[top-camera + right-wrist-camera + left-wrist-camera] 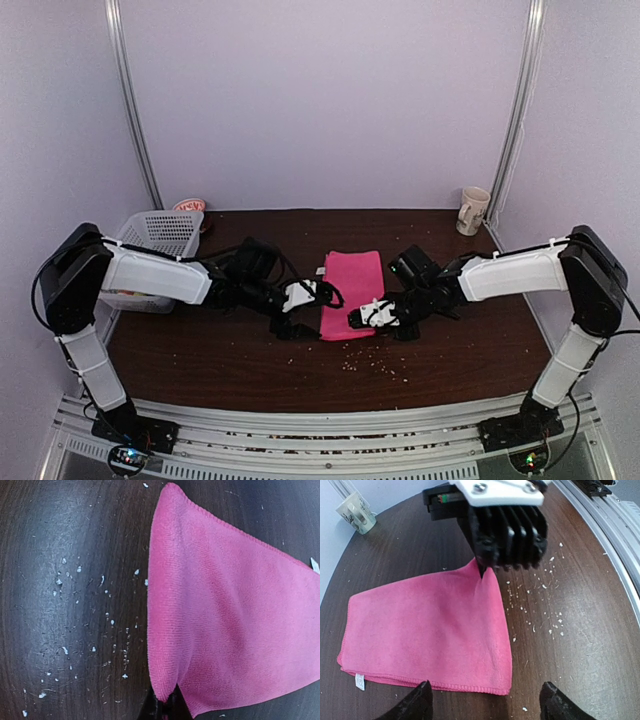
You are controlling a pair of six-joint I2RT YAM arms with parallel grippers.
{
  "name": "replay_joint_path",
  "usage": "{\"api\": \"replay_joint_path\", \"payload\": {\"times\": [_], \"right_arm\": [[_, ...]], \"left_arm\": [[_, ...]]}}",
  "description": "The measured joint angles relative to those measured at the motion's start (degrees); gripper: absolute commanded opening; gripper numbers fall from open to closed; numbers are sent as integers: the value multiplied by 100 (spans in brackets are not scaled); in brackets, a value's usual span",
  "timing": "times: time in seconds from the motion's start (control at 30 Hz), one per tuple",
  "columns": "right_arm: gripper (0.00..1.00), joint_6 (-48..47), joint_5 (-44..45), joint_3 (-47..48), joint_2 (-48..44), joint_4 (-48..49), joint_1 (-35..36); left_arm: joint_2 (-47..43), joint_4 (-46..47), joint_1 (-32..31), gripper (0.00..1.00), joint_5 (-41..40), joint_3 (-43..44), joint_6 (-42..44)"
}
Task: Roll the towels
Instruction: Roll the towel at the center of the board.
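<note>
A bright pink towel (352,290) lies flat, folded, in the middle of the dark wooden table. My right gripper (368,315) is shut on its near right corner, and the cloth puckers into the closed jaws (167,707). The left wrist view shows that pinch from the other side (482,570), with the towel (430,630) lifted slightly there. My left gripper (487,692) is open just off the towel's hemmed left edge. Its fingertips (417,700) stand wide apart with nothing between them. In the right wrist view the towel (225,620) spreads away from the pinch.
A white lattice basket (160,235) stands at the back left. A cream mug (472,210) stands at the back right corner. Small white crumbs (370,362) are scattered on the wood near the towel's front edge. The metal rail (330,420) runs along the near edge.
</note>
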Motion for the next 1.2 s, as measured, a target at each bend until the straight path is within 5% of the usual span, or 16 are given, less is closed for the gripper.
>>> {"api": "replay_joint_path", "payload": {"times": [0.83, 1.2], "right_arm": [[0, 470, -1414, 3071, 2111, -3541, -981], [0, 754, -1432, 3338, 2286, -3781, -1110]], "left_arm": [[782, 1191, -275, 65, -529, -289, -514], [898, 1384, -332, 43, -483, -275, -839]]}}
